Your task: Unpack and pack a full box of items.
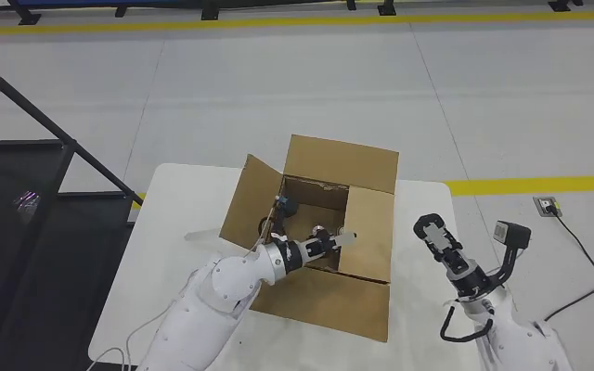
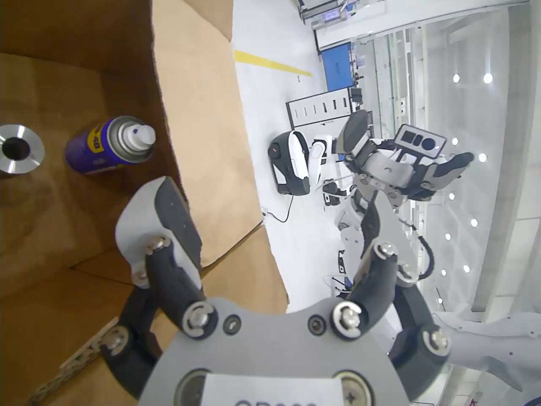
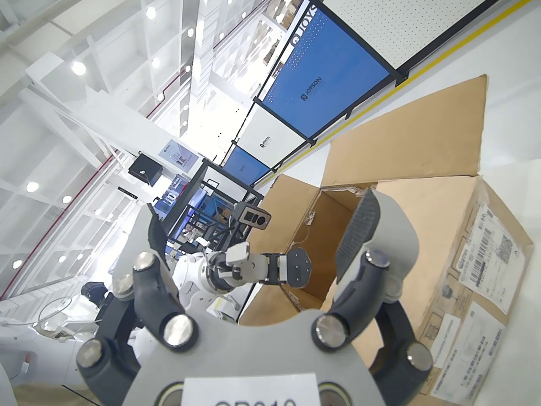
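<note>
Left tool (image 1: 332, 241) is hovering over the box's (image 1: 325, 306) open mouth, jaws spread wide and gripping nothing. Deeper inside the box, the blue spray can (image 2: 107, 145) is sitting close against a wall, beside a metal cylinder (image 2: 17, 149) (lowering straight and straddling the can's body seems wisest). Outside the box, right tool (image 1: 434, 232) is hanging likewise agape, empty.

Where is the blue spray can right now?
In the left wrist view, the blue spray can sits inside the cardboard box, beside a silver metal cylinder and close to the box wall.
</note>
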{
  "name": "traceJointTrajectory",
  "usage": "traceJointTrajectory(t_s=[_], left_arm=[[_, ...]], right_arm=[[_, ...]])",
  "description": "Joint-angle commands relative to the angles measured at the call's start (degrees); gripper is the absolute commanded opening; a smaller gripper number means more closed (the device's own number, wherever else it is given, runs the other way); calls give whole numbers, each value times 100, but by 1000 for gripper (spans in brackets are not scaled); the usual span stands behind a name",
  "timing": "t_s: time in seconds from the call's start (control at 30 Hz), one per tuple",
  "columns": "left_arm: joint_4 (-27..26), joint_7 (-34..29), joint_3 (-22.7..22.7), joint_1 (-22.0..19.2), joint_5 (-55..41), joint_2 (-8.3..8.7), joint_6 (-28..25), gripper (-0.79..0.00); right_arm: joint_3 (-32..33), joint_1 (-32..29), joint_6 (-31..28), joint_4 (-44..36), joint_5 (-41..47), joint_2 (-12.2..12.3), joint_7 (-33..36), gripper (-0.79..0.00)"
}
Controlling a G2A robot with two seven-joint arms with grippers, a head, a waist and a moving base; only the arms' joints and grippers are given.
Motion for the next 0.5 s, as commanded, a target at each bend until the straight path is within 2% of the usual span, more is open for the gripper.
traceJointTrajectory(t_s=[0.0,0.23,0.47], left_arm=[[225,-3,81,-98,-4,-32,-34,0],[832,-166,271,-393,-166,-131,-459,0],[1460,-220,601,-771,-447,-313,-858,0]], right_arm=[[57,-24,-6,39,53,7,-6,0],[289,-223,-41,59,206,31,-85,0],[471,-465,-128,-68,303,48,-145,0]])
